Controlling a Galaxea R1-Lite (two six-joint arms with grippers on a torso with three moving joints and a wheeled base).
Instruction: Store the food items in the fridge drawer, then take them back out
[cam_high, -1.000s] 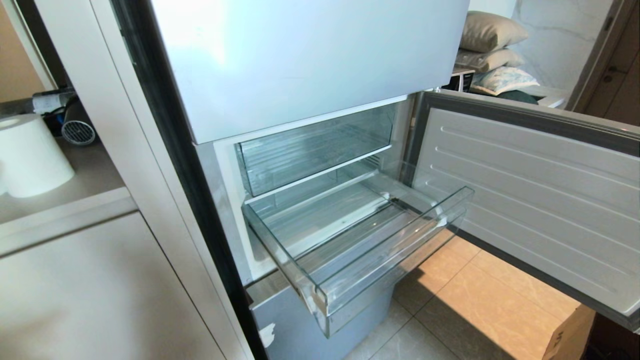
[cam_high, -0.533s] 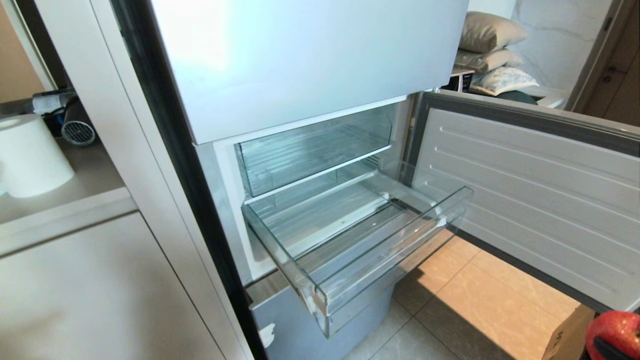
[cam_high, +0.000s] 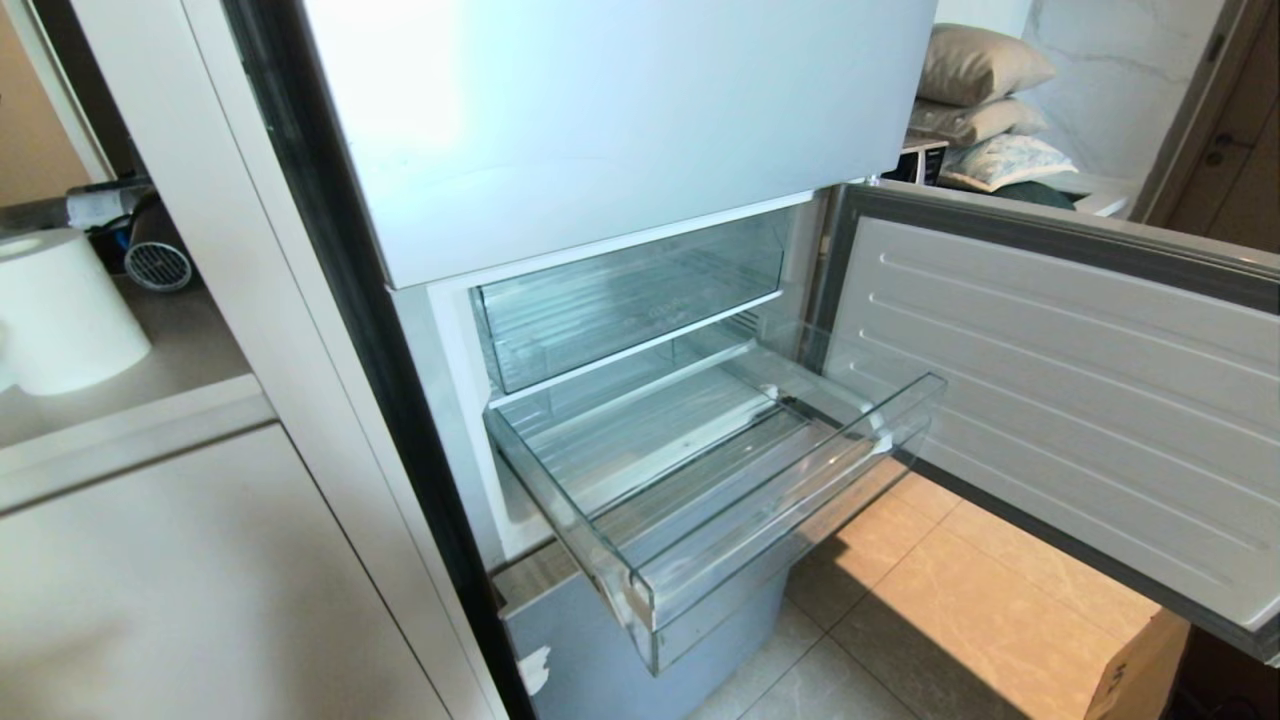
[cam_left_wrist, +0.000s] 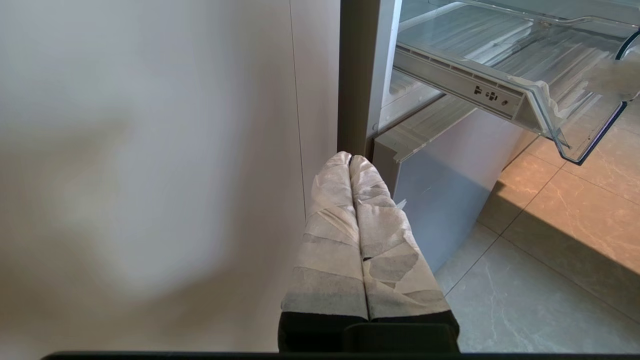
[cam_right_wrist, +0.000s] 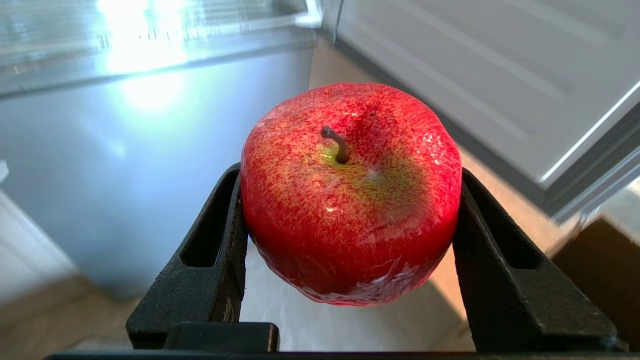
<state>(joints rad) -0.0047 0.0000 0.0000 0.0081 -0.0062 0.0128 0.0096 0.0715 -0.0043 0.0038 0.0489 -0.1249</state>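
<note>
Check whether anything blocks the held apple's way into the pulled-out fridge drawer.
Nothing visible does. The fridge drawer is pulled out, open-topped and holds nothing. The right gripper clamps the apple out of the head view, so the stretch between it and the drawer cannot be checked fully.

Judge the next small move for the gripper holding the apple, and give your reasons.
Probably carry the apple up over the fridge drawer: the right gripper clamps it by both sides, and the drawer stands pulled out with nothing in it.
</note>
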